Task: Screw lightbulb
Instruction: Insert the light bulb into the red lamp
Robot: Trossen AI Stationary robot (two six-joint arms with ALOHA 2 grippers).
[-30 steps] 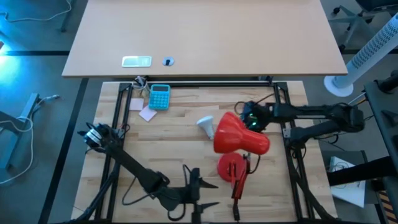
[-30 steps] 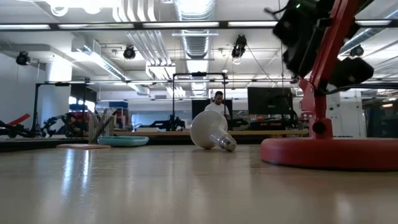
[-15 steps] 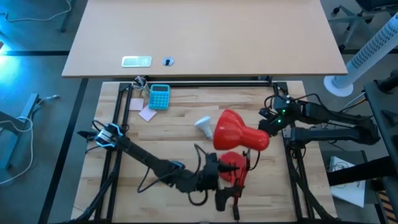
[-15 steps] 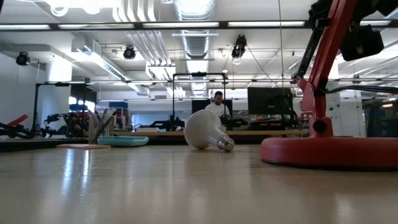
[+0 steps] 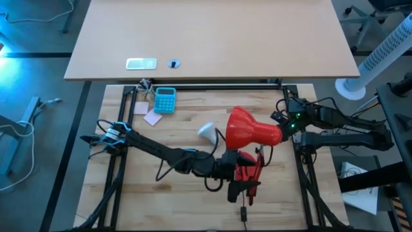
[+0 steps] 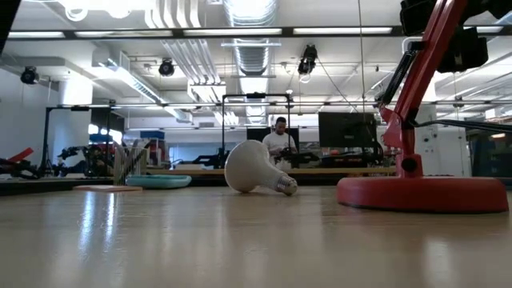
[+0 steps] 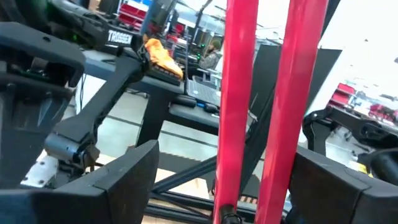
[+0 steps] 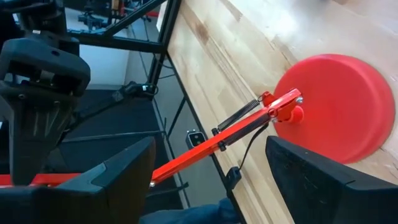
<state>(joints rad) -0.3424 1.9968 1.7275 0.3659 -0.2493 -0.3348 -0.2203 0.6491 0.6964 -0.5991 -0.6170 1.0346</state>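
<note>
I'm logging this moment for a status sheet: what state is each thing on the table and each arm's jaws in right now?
lightbulb: lying on its side on the table, not screwed in, untouched.
red desk lamp: base standing on the table, shade tipped toward the lightbulb.
left gripper: at the lamp's arm over its base, jaws open around the red bars.
right gripper: behind the lamp shade, jaws open.
calculator: lying flat at the table's far edge.

The lightbulb lay on its side on the table, near the lamp base.
</note>
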